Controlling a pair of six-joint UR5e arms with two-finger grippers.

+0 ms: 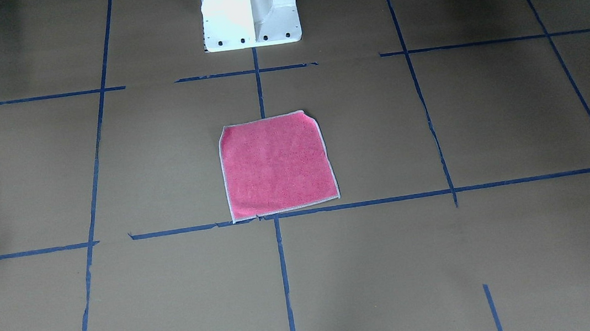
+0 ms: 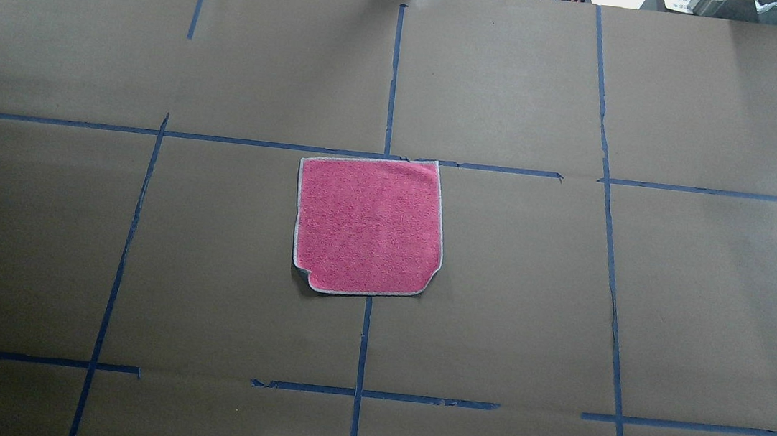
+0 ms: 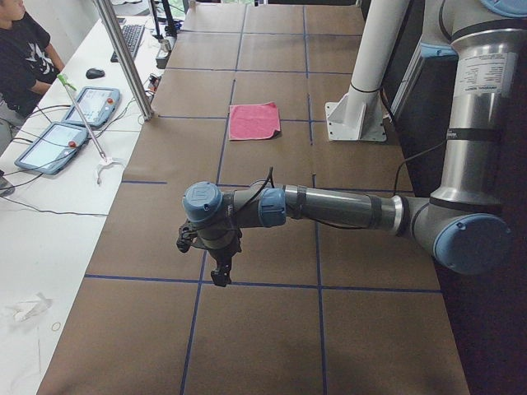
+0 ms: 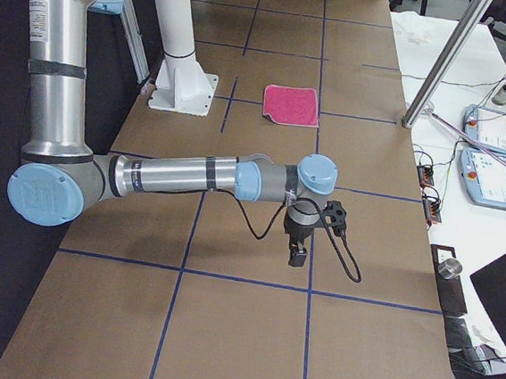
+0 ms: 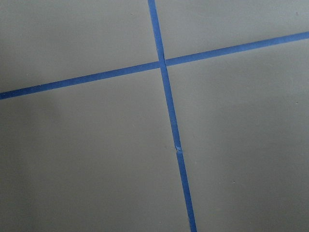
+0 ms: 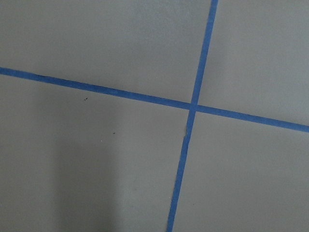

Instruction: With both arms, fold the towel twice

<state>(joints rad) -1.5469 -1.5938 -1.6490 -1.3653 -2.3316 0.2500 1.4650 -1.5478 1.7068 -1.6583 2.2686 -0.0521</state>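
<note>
The towel [image 1: 277, 165] lies flat and pink face up in the middle of the table, also in the overhead view [image 2: 369, 227]. One near corner is tucked and shows a bit of dark grey. The towel looks small and far in both side views [image 3: 254, 121] [image 4: 292, 105]. My left gripper [image 3: 221, 276] hangs well above the table, far from the towel toward the table's left end. My right gripper [image 4: 298, 257] hangs the same way toward the right end. I cannot tell whether either is open or shut. Both wrist views show only brown paper and blue tape.
The white pedestal [image 1: 249, 9] stands behind the towel on the robot's side. Blue tape lines [image 2: 391, 81] grid the brown paper. A metal post [image 3: 123, 58], teach pendants [image 3: 58, 144] and a seated operator [image 3: 20, 58] are beyond the far edge.
</note>
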